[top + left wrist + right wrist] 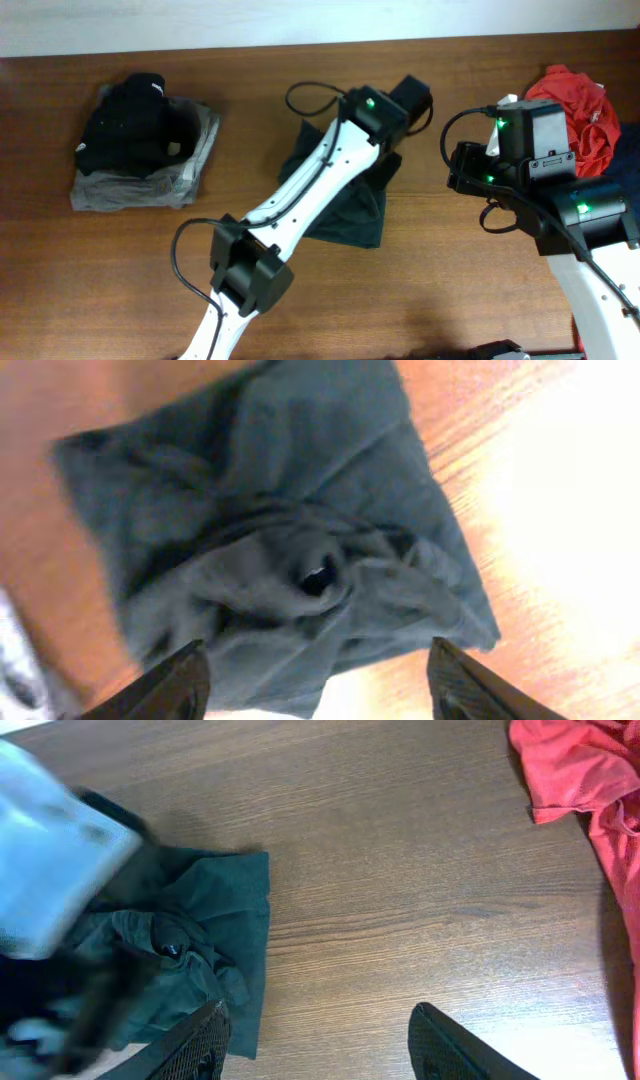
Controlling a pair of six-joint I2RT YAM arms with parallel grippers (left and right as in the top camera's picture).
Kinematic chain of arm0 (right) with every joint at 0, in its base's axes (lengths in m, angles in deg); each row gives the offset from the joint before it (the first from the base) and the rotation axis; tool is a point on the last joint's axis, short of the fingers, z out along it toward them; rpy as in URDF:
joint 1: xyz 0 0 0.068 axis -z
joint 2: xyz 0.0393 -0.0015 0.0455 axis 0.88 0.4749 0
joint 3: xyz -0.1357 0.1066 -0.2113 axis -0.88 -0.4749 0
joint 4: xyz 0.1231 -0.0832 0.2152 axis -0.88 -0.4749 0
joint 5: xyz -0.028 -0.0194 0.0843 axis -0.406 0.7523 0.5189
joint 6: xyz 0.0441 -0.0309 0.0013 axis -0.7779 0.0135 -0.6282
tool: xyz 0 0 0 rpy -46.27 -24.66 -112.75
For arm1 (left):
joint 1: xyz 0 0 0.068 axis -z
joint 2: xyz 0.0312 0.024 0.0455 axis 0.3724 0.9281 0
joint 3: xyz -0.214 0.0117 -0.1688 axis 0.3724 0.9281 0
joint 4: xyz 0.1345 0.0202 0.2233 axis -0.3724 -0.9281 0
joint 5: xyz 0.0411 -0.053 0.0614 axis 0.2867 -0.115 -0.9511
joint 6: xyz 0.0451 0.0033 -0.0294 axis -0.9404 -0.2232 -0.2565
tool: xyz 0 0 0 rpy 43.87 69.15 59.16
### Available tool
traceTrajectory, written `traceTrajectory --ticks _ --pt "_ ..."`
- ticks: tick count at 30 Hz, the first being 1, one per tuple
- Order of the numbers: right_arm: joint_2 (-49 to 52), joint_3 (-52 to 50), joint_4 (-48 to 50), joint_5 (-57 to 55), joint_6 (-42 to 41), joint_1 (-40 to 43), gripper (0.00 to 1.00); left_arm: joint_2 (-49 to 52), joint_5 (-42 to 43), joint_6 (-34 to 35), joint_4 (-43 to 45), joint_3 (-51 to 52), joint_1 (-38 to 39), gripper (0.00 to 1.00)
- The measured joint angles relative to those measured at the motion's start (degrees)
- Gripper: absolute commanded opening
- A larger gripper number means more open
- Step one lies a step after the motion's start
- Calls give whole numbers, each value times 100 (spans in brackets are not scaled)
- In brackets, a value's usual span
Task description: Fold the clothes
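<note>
The left fingers (185, 682) are standing wide with nothing between them, hanging directly over the dark shirt (300, 530). The shirt is lying bunched into a rough square on the tabletop (400, 870) beneath them, probably set there so a fold can settle. The right fingers (445, 1045) are also gaping empty over bare wood, with the shirt beside one finger. A red garment (580, 780) is lying beyond the other, likely awaiting folding.

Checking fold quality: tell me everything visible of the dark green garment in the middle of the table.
The dark green garment is soft cloth, folded into a rough square with bunched creases at its middle. It lies on the wooden table, partly under the left arm. The open left hand hovers above, not gripping.
</note>
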Motion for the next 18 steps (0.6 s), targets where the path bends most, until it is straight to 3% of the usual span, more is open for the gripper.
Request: traceTrajectory --ticks 1,2,5,7,11,18 --pt "0 0 -4 -33 -20 2 64 0 -59 0 -116 -160 -33 71" --pt "-4 0 -11 -37 -22 11 64 0 -175 0 -310 -367 -90 61" --pt "-44 0 -42 -68 -28 127 65 0 -420 105 -717 -597 -369 4" --pt "-66 0 -146 -79 -28 260 65 2 -487 284 -905 -568 -861 0" --pt "-74 0 -234 -79 -42 332 65 103 706 179 -254 96 -2306 0" --pt "-81 0 -269 -79 -39 332 65 780 2643 -332 433 1405 -3084 0"
